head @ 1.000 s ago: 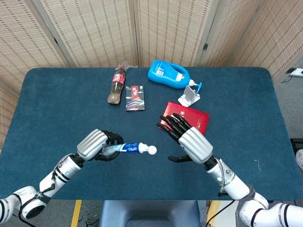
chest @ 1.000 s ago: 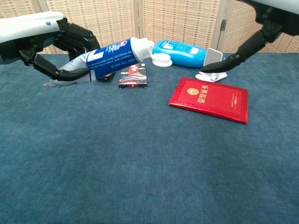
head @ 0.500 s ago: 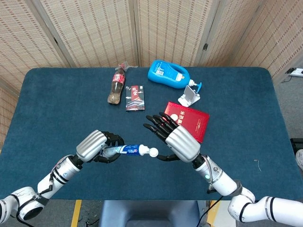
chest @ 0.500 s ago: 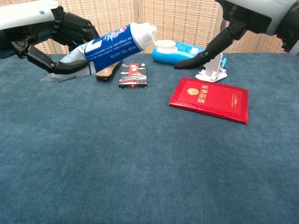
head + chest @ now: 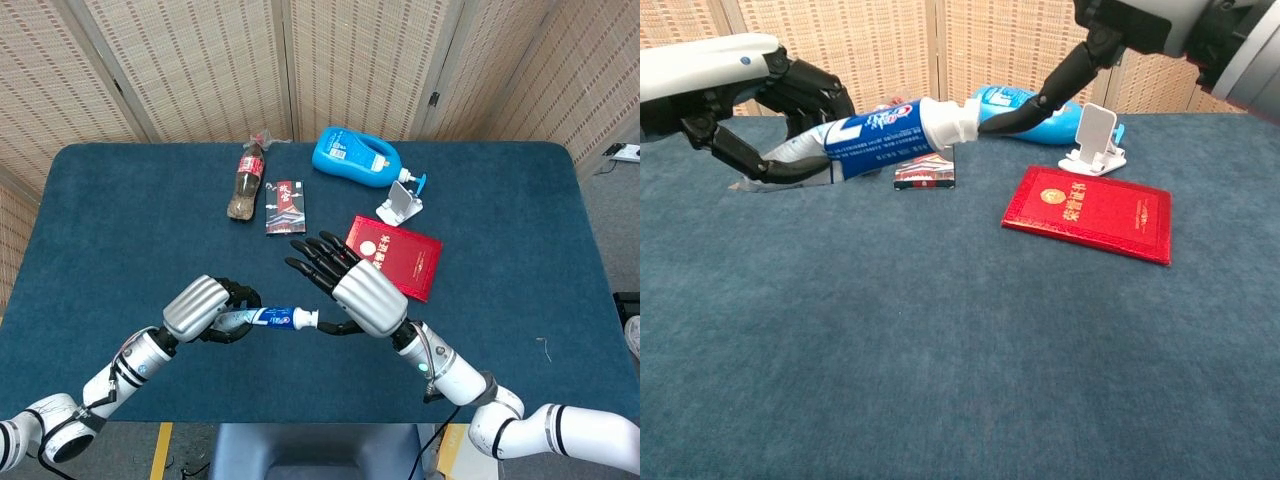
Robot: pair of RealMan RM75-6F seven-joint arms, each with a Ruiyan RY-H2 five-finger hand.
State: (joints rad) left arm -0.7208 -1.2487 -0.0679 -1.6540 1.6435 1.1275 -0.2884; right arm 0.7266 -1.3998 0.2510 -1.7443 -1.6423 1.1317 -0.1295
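toothpaste tube [image 5: 875, 140]: glossy printed plastic, smooth white cap
left hand [image 5: 205, 306]: silvery matt shell, black fingers
right hand [image 5: 362, 297]: same silvery shell
table [image 5: 940, 350]: matt blue cloth, slightly fuzzy
booklet [image 5: 1088, 213]: red, faintly grained cover
detergent bottle [image 5: 357, 158]: smooth blue plastic

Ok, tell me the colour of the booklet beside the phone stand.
Red with gold lettering; the booklet shows best in the chest view.

**Clearance and Obstructions**

Open tabletop [image 5: 120, 230] is found along the near edge and both outer sides. The far centre is obstructed by a cola bottle [image 5: 245, 185], a dark packet [image 5: 285, 206], a blue detergent bottle [image 5: 355, 157] and a white phone stand [image 5: 400, 203]. Right of centre, a red booklet [image 5: 1088, 212] lies flat, just beside the stand.
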